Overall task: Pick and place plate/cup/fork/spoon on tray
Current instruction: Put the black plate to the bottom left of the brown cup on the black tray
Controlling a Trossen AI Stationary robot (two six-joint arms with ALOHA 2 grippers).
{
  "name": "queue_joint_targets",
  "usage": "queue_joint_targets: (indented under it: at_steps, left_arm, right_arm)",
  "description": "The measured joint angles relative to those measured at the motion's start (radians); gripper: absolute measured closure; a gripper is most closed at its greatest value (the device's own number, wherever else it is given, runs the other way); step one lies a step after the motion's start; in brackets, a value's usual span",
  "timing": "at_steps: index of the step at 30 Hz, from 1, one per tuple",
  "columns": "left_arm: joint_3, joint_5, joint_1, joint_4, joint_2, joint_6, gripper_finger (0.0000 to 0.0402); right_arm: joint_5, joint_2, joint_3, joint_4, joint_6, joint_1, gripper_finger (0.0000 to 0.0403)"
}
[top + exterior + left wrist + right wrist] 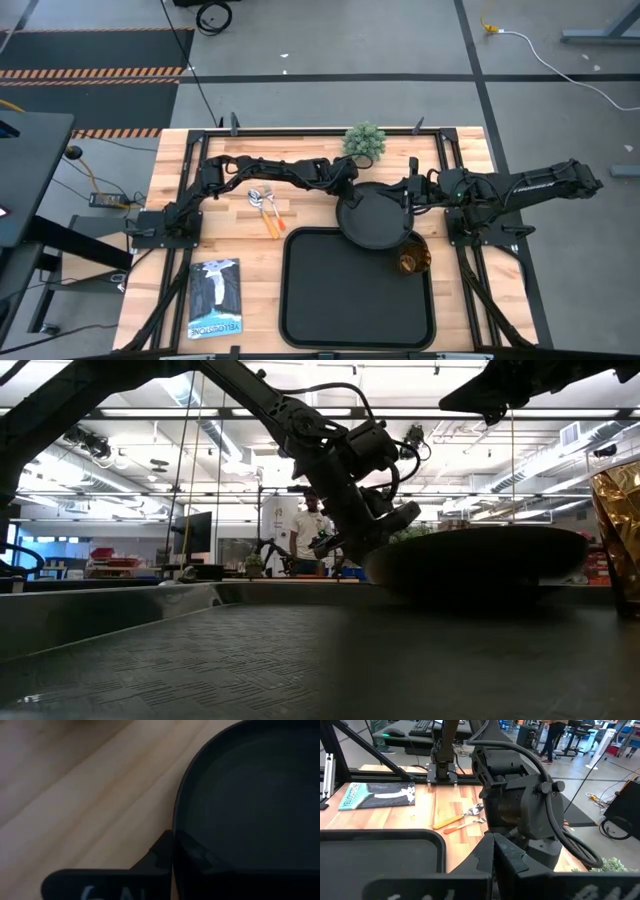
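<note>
We see the plate (378, 215) held at the far edge of the tray (300, 300), its near part overlapping the tray's far right rim and its far part over the bare wood of the counter (460, 145). In the low view the plate (478, 560) sits level and slightly above the tray floor (300, 660). The left tool (347, 200) is clamped on the plate's left rim, its two fingers pinched together with the rim between them; the left wrist view shows the dark fingers (167, 855) meeting right at the plate's edge (240, 800). The right tool (408, 196) is raised well above the plate's opposite, right rim; in the right wrist view its fingers (492, 852) stand close together, and they are shut on nothing.

The cup (413, 260) stands upright in the tray's far right corner, just beside the plate's near edge. The spoon (266, 212) and the fork (277, 203) lie side by side on the counter to the left of the tray, well apart from the plate. A booklet (215, 297) lies flat on the counter left of the tray, and a small green plant (365, 141) stands near the far edge, just beyond the plate. In the low view a person (310, 530) stands in the room behind.
</note>
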Motion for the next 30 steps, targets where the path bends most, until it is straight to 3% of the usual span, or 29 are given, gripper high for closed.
queue_joint_targets:
  at_steps: [30]
  left_arm:
    - [0.0,0.054,0.001,-0.124,-0.021,0.144,0.0388]
  right_arm:
    - [-0.001,0.0,0.0,-0.015,0.005,0.0,0.0392]
